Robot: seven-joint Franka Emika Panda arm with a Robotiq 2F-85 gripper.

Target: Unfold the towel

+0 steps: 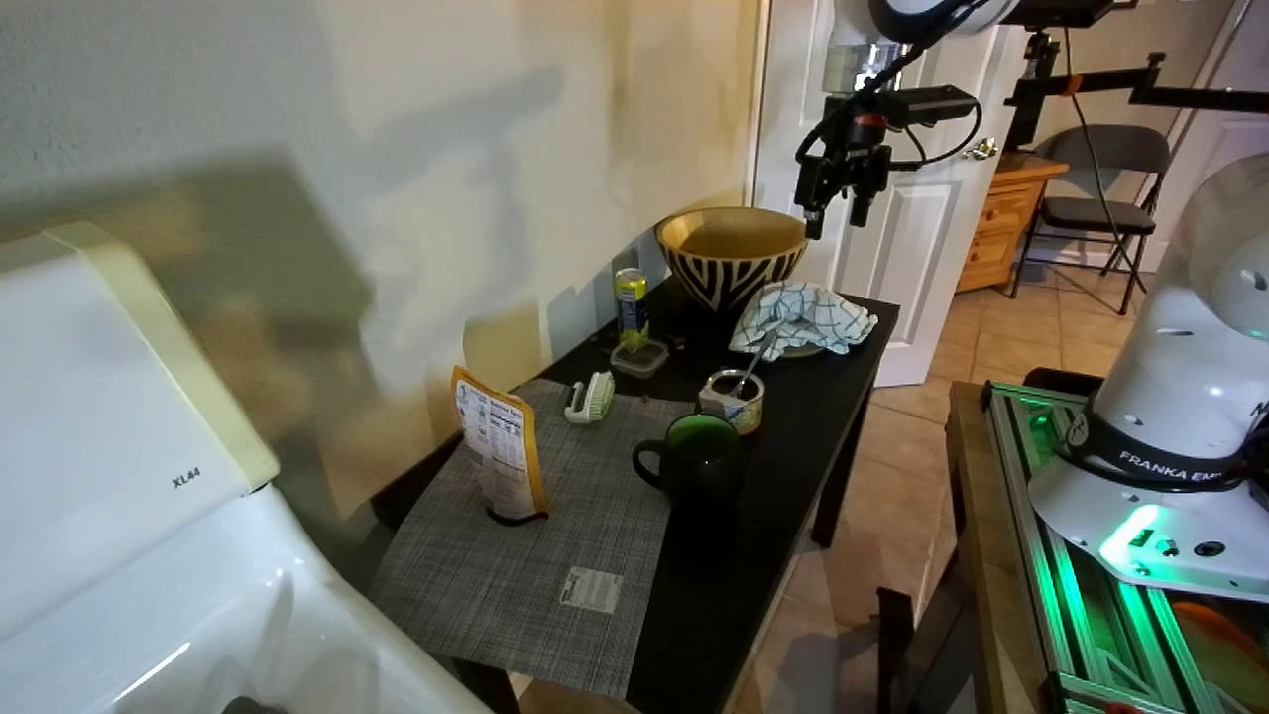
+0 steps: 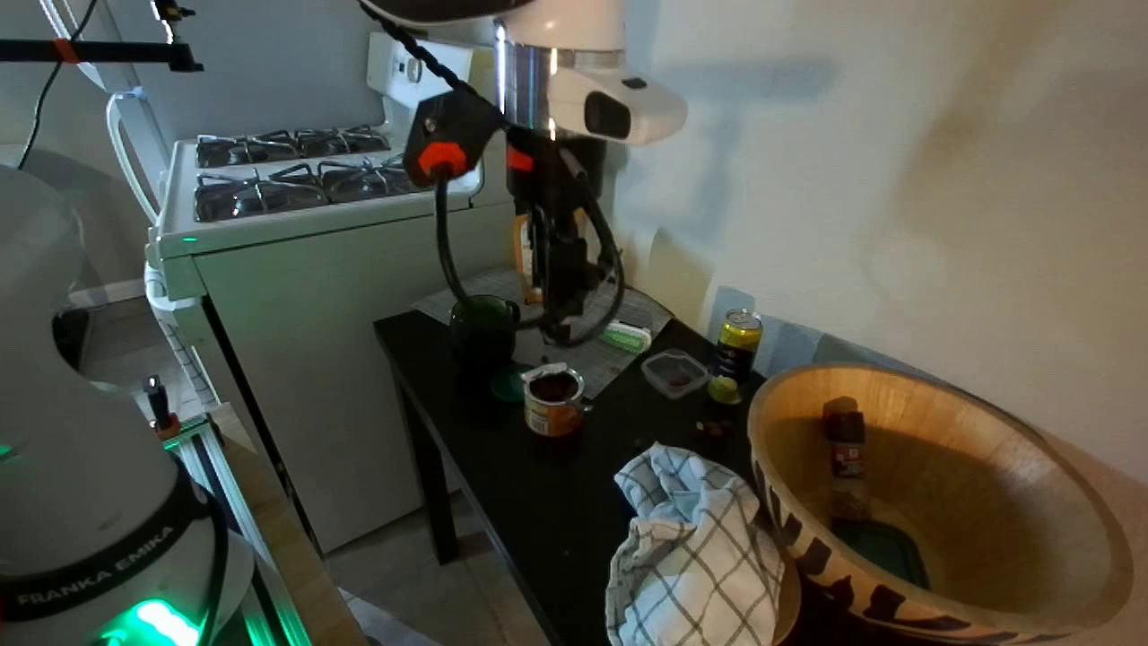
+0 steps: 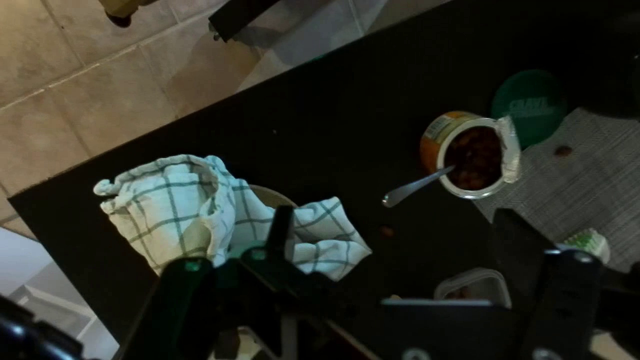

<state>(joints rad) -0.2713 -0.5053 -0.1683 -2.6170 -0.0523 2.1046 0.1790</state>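
the gripper [image 1: 837, 226] is suspended above the black table [image 1: 793, 426], its 2 fingers [image 3: 281, 230] set wide apart, clear of the towel [image 1: 803, 317]. the towel, white with a dark check pattern, lies bunched in loose folds at 1 end of the table, just beside the zebra-patterned bowl [image 1: 729, 278]; the rim of a round dish [image 3: 270, 195] protrudes from beneath it. in an exterior view, a dark-capped bottle [image 2: 847, 453] is seated inside the bowl. the wrist view shows an open food can [image 3: 435, 143] with a spoon [image 3: 415, 189] inserted and a foil lid [image 3: 509, 150] peeled back, adjacent to a green lid [image 3: 530, 107]. a dark mug [image 1: 702, 466] is located near the food can. a pouch [image 1: 501, 456] stands upright on the grey placemat [image 1: 476, 585], and a brush [image 1: 595, 399] rests on the same mat.
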